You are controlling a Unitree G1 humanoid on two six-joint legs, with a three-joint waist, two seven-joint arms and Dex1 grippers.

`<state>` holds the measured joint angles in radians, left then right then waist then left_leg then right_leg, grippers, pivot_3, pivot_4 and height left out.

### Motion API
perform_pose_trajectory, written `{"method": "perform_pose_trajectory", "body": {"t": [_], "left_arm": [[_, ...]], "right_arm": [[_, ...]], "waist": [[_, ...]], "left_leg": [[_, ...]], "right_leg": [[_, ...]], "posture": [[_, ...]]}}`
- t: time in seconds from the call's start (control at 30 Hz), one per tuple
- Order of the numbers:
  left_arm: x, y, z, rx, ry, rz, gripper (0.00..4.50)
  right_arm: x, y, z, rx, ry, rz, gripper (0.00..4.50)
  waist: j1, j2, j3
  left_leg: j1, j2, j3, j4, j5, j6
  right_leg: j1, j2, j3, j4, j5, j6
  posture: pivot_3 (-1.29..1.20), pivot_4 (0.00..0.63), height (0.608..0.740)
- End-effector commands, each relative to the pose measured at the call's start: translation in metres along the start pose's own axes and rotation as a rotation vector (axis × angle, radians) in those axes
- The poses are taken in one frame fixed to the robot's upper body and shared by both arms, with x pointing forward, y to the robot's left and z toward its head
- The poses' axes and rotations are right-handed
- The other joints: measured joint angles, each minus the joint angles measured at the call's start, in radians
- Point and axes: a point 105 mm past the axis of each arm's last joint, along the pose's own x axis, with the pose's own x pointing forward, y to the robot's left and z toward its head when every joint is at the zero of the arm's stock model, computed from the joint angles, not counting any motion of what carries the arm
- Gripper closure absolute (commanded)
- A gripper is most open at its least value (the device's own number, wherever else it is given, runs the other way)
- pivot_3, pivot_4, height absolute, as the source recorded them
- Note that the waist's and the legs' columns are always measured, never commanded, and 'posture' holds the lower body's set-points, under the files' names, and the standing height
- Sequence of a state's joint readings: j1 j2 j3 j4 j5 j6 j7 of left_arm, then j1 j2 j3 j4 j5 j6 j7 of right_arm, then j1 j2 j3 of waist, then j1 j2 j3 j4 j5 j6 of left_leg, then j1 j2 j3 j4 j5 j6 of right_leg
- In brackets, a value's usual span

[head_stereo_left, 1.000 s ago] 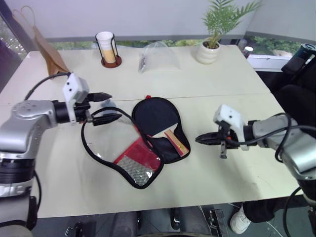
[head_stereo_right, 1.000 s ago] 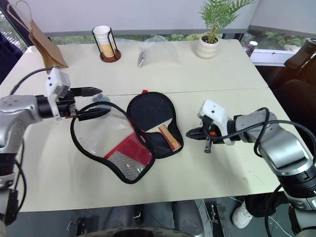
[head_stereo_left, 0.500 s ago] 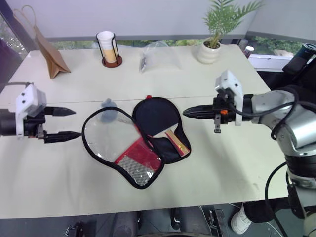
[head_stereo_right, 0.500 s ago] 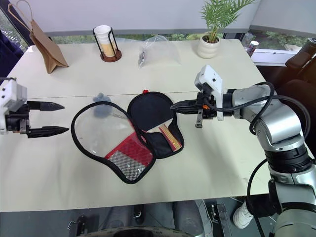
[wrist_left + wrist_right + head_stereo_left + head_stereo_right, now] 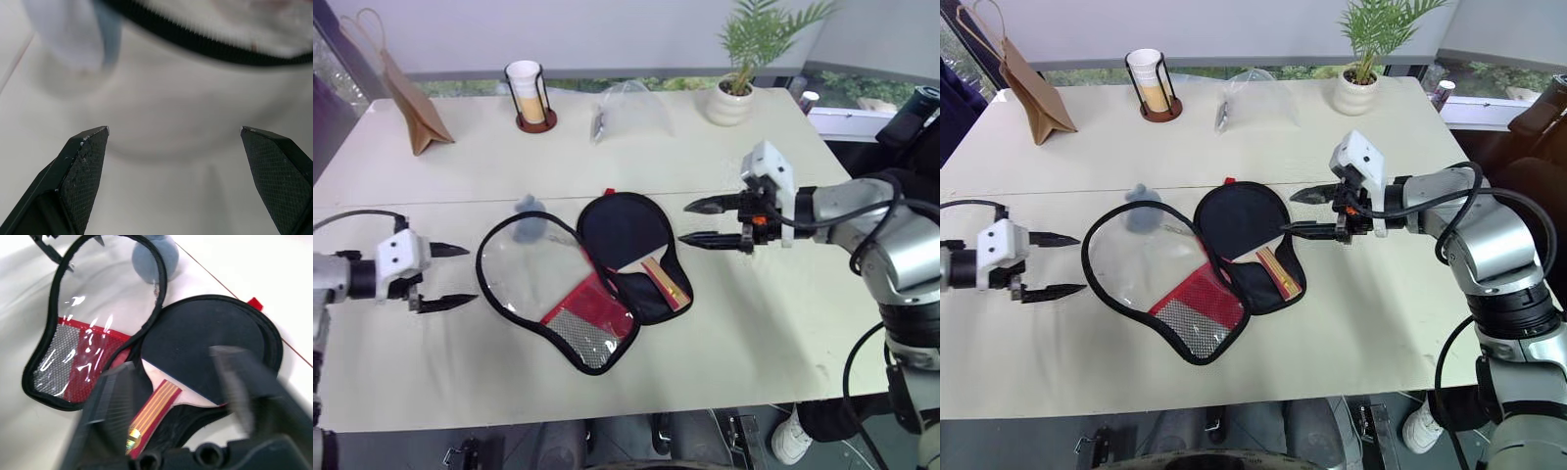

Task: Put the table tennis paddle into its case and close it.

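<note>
At frame center, your black, red-edged table tennis paddle [image 5: 625, 235] is lying in the unzipped case [image 5: 570, 333], while left gripper [image 5: 448, 275] and right gripper [image 5: 702, 221] are hovering spread, empty.

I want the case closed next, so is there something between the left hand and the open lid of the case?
Nothing visible: the open left hand hangs over bare table just beside the clear lid's zip edge of the case.
</note>
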<state>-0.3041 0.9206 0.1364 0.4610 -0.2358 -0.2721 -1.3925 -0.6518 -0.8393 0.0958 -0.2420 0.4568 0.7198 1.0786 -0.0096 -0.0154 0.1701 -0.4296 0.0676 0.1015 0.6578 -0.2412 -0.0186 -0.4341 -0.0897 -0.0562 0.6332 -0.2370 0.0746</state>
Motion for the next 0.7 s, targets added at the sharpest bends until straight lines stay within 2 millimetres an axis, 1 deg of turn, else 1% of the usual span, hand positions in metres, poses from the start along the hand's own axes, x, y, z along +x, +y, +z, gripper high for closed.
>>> {"method": "perform_pose_trajectory", "body": {"t": [0.03,0.07,0.2,0.3,0.5,0.6,0.7], "left_arm": [[0.031,-0.001,0.022,0.084,-0.108,0.000,0.06],[0.036,-0.001,0.026,0.091,-0.128,0.003,0.06],[0.071,-0.001,0.057,0.124,-0.269,-0.002,0.06],[0.085,0.005,0.076,0.120,-0.348,0.008,0.06],[0.104,0.022,0.109,0.010,-0.481,0.020,0.06],[0.108,0.027,0.121,-0.074,-0.527,-0.014,0.06],[0.108,0.027,0.129,-0.116,-0.539,-0.072,0.06]], "right_arm": [[-0.009,-0.003,0.012,-0.048,-0.015,-0.045,1.22],[-0.009,-0.003,0.012,-0.047,-0.015,-0.049,1.22],[-0.017,-0.005,0.013,-0.045,-0.003,-0.086,1.22],[-0.023,-0.007,0.015,-0.041,-0.001,-0.116,1.22],[-0.036,-0.013,0.017,-0.035,0.005,-0.195,1.22],[-0.044,-0.017,0.018,-0.029,0.007,-0.235,1.22],[-0.048,-0.018,0.017,-0.026,0.016,-0.260,1.22]], "waist": [[0.001,0.000,0.000],[0.000,0.000,0.000],[0.004,-0.001,0.000],[0.009,-0.001,0.000],[0.020,-0.001,0.000],[0.021,-0.001,0.000],[0.019,-0.001,0.000]], "left_leg": [[0.000,0.000,0.000,0.001,0.000,0.000],[0.000,0.000,0.000,0.001,0.000,0.000],[0.000,0.000,-0.001,0.002,0.000,0.000],[0.000,0.000,-0.001,0.004,-0.001,0.001],[0.000,0.000,-0.002,0.005,-0.001,0.002],[0.000,0.000,-0.002,0.005,-0.001,0.002],[0.000,0.000,-0.002,0.005,-0.001,0.002]], "right_leg": [[0.000,0.000,0.000,0.000,0.000,0.000],[0.000,0.000,0.000,0.001,0.000,0.001],[0.001,0.001,0.000,0.001,0.001,0.003],[0.003,0.000,0.000,0.001,0.002,0.003],[0.003,0.001,0.000,0.001,0.002,0.003],[0.003,0.001,0.000,0.001,0.002,0.003],[0.004,0.001,0.000,0.001,0.002,0.004]], "posture": [[0.00,0.150,0.740],[0.00,0.150,0.740],[0.00,0.150,0.740],[0.00,0.150,0.740],[0.00,0.150,0.740],[0.00,0.150,0.740],[0.00,0.150,0.740]]}}
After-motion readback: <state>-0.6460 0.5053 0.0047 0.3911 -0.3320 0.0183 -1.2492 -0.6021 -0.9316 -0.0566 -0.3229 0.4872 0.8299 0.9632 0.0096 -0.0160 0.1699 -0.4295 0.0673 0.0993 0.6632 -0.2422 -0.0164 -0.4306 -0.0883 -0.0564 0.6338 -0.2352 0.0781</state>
